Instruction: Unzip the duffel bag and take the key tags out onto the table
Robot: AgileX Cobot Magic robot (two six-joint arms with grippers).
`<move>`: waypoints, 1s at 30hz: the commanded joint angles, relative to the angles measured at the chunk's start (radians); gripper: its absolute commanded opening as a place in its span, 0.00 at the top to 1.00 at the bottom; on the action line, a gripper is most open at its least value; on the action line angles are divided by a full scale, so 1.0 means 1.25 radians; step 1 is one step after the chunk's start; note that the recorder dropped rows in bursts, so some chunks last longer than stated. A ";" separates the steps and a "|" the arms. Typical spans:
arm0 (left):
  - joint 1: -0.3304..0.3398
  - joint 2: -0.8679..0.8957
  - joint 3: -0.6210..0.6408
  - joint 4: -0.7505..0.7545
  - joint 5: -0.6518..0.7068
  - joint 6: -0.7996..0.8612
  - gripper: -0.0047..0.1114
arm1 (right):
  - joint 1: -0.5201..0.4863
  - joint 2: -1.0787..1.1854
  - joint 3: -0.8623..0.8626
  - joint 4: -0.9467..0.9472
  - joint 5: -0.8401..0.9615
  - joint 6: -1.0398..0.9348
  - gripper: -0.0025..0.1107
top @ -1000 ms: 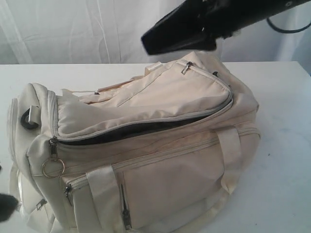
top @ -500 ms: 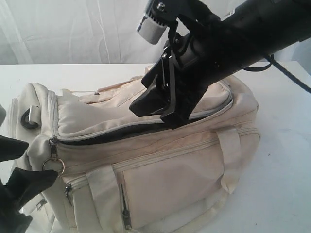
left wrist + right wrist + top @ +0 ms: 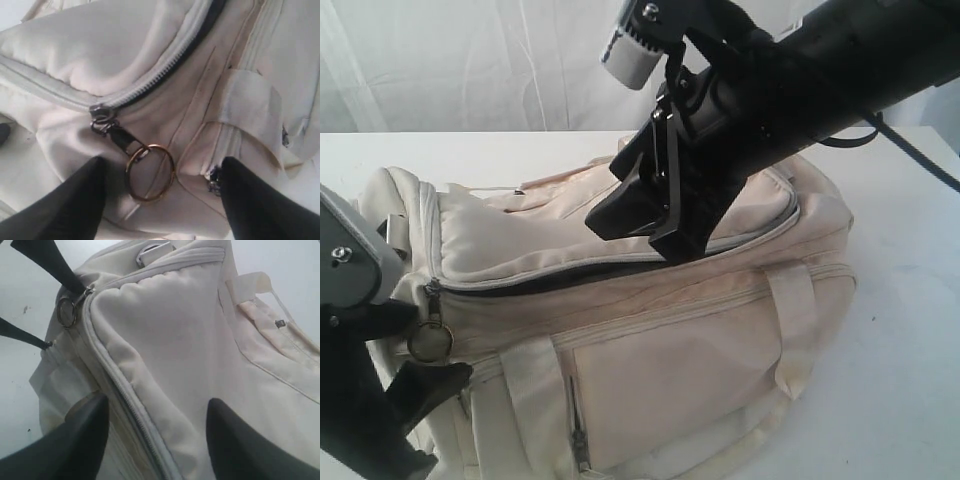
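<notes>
The duffel bag (image 3: 680, 340) lies on its side across the plain white counter (image 3: 910, 330), a soft, slumped bulk of cream-white cloth, matte and lightly creased, with a puffy top flap. A curved grey zipper (image 3: 145, 87) with fine teeth runs along that flap; in the exterior view a narrow dark slit shows beneath it. At the zipper's end sits a small dark metal slider (image 3: 100, 112), and from it, on a short clip, hangs a thin brass-coloured round ring (image 3: 150, 172) resting flat against the fabric. A flat webbing handle (image 3: 795, 300) of the same pale colour is stitched down the bag's side, and a short vertical pocket zip (image 3: 578, 430) shows low on the front panel. The left claw (image 3: 162, 165) is spread wide, its smooth, tapered black fingers (image 3: 75, 200) standing either side of the ring and apart from it. The right claw (image 3: 157, 402) is likewise spread, its black wedge-shaped fingers (image 3: 85, 430) straddling the zipper seam above the padded flap; whether they touch the cloth cannot be told.
</notes>
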 commanded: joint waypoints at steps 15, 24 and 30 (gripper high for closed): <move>0.002 0.016 0.005 0.117 -0.037 -0.119 0.87 | 0.000 -0.006 0.005 0.008 0.000 0.006 0.50; 0.002 -0.053 0.005 0.108 -0.035 -0.118 0.96 | 0.000 -0.006 0.005 0.008 0.000 0.006 0.50; 0.002 -0.096 0.005 0.102 -0.024 -0.116 0.96 | 0.000 -0.006 0.011 0.016 0.021 -0.004 0.50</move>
